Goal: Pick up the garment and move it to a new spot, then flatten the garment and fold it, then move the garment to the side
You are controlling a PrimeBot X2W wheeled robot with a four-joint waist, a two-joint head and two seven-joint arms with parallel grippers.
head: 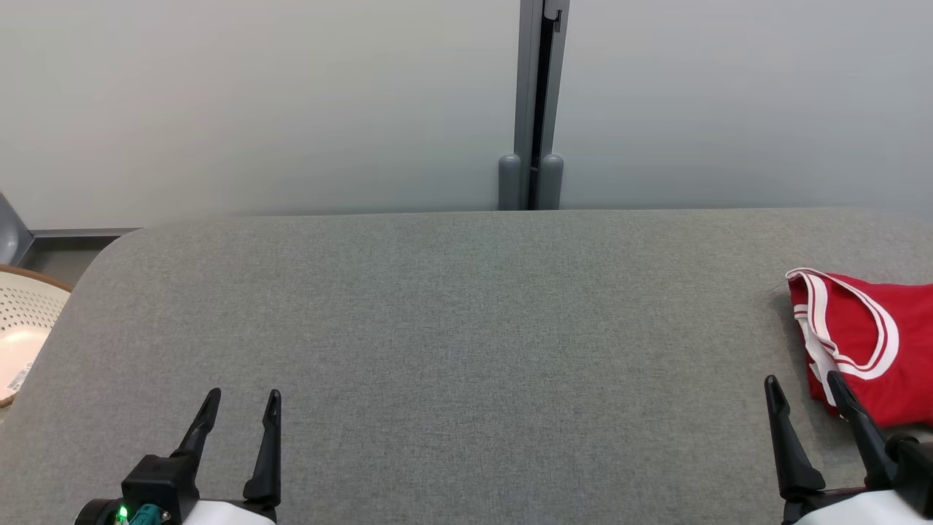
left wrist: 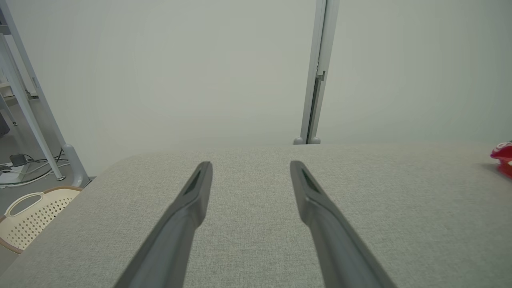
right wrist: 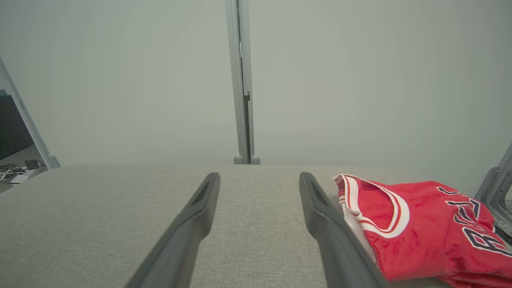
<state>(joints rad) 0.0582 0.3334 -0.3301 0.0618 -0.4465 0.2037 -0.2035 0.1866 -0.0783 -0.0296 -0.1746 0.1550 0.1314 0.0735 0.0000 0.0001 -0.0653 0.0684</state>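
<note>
Loosely folded red garment (head: 885,343), white-trimmed.

A wide grey fabric-covered surface (head: 466,328) with rounded corners stretched right across. Behind it stood a pale plain wall (head: 255,102), split by a grey metal post (head: 536,102). Off the left edge sat a cream perforated plastic basket (head: 29,310).

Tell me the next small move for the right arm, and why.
Likely draw the right gripper back slightly and close it, leaving the red jersey alone. Its jaws stand open and empty, and the jersey lies folded on the grey table just beside its outer finger. The left gripper, also open, sits far off toward the table's left end.
</note>
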